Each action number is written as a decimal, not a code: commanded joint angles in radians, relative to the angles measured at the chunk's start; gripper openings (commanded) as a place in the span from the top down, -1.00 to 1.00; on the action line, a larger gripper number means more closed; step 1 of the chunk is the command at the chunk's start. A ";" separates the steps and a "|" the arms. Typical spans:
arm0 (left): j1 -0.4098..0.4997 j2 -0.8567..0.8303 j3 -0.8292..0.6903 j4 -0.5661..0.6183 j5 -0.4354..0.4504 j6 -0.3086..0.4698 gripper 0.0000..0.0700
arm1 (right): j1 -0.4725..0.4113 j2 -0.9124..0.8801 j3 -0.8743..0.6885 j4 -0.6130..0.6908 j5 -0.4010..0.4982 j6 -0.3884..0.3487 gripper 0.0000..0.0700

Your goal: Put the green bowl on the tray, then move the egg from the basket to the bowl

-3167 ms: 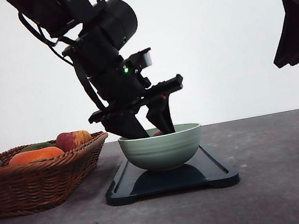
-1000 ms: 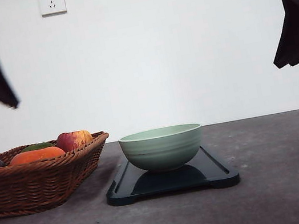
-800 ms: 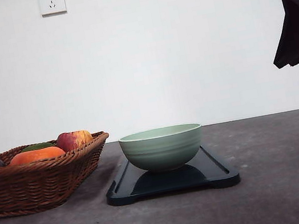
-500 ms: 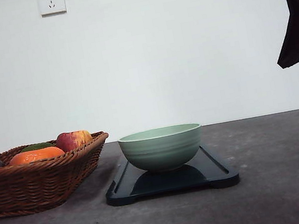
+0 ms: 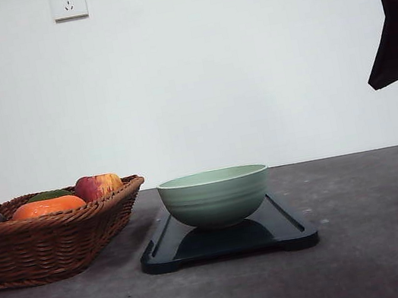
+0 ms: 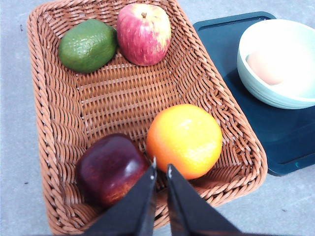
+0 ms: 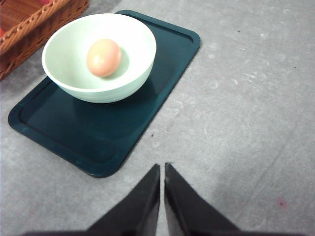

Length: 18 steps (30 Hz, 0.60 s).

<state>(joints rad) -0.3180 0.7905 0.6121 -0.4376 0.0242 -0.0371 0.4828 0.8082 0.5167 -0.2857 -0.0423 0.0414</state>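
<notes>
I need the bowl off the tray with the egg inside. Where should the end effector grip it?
Grip the green bowl by its rim, coming from straight above, one finger inside and one outside. The rounded wall offers little side hold, and the egg sits centrally, leaving the rim free.

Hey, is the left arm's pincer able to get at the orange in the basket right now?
Probably yes. The left pincer hangs shut above the basket, and the orange lies uncovered beside the dark red apple; it would need to open first.
</notes>
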 commanded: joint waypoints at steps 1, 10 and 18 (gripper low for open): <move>0.002 -0.029 -0.003 0.015 -0.006 0.060 0.93 | 0.005 0.006 0.004 0.011 -0.002 0.000 0.98; 0.162 -0.438 -0.336 0.183 -0.006 0.012 0.93 | 0.006 0.006 0.004 0.013 -0.002 0.000 0.99; 0.294 -0.751 -0.528 0.192 -0.027 0.003 0.93 | 0.006 0.006 0.004 0.014 -0.002 0.000 0.98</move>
<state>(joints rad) -0.0275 0.0513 0.0909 -0.2570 0.0045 -0.0267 0.4828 0.8082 0.5167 -0.2831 -0.0448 0.0411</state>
